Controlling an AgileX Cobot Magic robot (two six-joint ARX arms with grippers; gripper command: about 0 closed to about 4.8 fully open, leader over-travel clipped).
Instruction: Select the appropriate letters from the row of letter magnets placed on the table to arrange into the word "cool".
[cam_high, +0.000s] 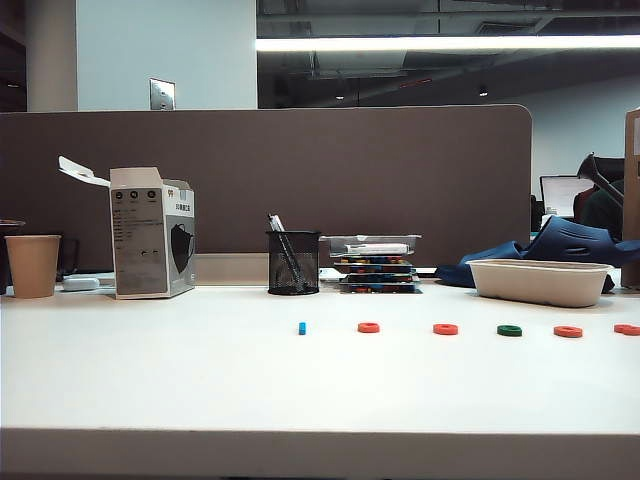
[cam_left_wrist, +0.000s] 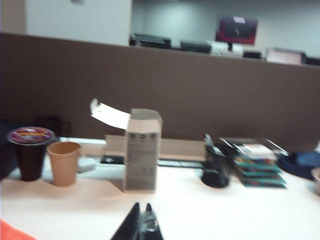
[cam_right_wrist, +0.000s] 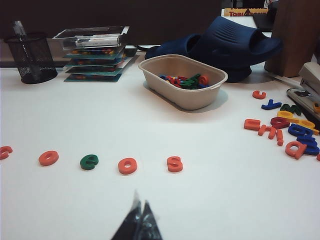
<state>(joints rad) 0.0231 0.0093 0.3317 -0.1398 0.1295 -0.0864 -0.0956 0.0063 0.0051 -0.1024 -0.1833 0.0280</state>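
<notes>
The row of letter magnets lies across the white table (cam_high: 150, 380). From left to right it holds a blue bar (cam_high: 302, 328), a red-orange c (cam_high: 368, 327), a red-orange o (cam_high: 445, 328), a dark green e (cam_high: 509, 330), another red-orange o (cam_high: 567, 331) and a red-orange s (cam_high: 627, 329). The right wrist view shows the c (cam_right_wrist: 5, 151) cut by the frame edge, an o (cam_right_wrist: 48, 158), the green e (cam_right_wrist: 89, 161), an o (cam_right_wrist: 127, 166) and the s (cam_right_wrist: 174, 163). My right gripper (cam_right_wrist: 141, 206) is shut and empty, short of the row. My left gripper (cam_left_wrist: 141, 207) is shut and empty over bare table. Neither arm shows in the exterior view.
Along the brown partition (cam_high: 300, 180) stand a paper cup (cam_high: 32, 265), a white box (cam_high: 152, 232) with its flap open, a mesh pen holder (cam_high: 293, 262) and stacked trays (cam_high: 375, 262). A beige bowl (cam_right_wrist: 150, 75) holds more letters. Loose letters (cam_right_wrist: 280, 122) lie beyond the row's right end.
</notes>
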